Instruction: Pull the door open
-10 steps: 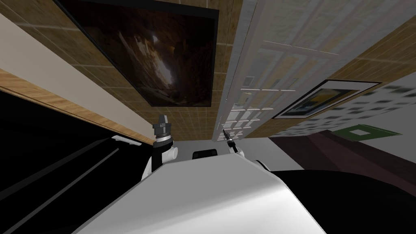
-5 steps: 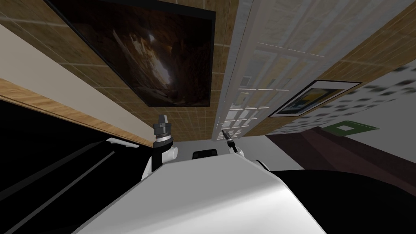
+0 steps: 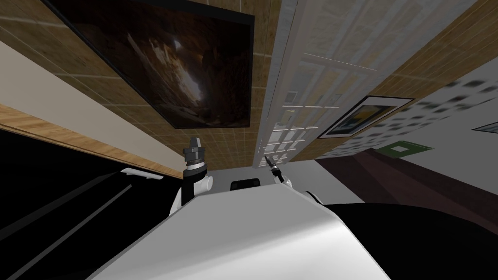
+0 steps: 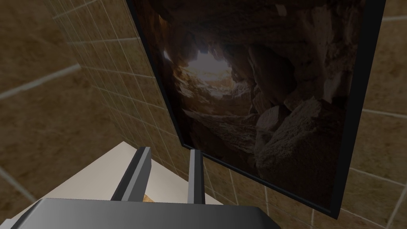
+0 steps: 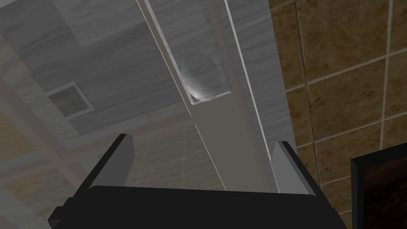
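- The right pincer (image 5: 202, 140) stands wide open, aimed at the pale door (image 5: 111, 59); I judge this is so that the round grey knob (image 5: 200, 81) can pass between its fingers before any pull.
- The knob lies ahead of the pincer, in line with the gap; it is apart from both fingers and not yet gripped.
- The left pincer (image 4: 169, 150) is held up to the left of the right one, fingers drawn close together on nothing; it looks parked out of the way.
- Against the earlier head pictures the whole view has slid sideways; that is my own move, since both arms keep their pose.
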{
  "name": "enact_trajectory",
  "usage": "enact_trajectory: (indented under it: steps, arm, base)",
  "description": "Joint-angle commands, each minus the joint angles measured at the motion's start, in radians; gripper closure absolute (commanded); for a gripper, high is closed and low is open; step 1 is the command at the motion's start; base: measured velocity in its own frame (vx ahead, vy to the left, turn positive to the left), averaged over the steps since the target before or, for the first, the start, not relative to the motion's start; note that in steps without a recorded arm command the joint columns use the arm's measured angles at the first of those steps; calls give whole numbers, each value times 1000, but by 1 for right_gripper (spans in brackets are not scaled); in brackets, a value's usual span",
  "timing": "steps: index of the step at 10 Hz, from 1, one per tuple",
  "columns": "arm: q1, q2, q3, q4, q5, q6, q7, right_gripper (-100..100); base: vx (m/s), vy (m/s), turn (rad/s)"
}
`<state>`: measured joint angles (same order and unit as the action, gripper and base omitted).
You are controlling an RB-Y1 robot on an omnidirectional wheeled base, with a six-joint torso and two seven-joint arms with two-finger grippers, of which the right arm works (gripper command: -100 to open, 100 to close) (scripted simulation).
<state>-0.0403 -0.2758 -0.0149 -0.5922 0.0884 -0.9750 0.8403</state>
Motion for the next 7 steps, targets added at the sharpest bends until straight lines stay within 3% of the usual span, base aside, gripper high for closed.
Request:
enact_trajectory:
  steps: [1, 7]
  arm:
    - [-4, 2, -2, 6, 19, -3, 50, -100]
    - [-10, 5, -8, 10, 63, -7, 206, -100]
  base:
    - [-15, 10, -107]
    - [-11, 5, -52]
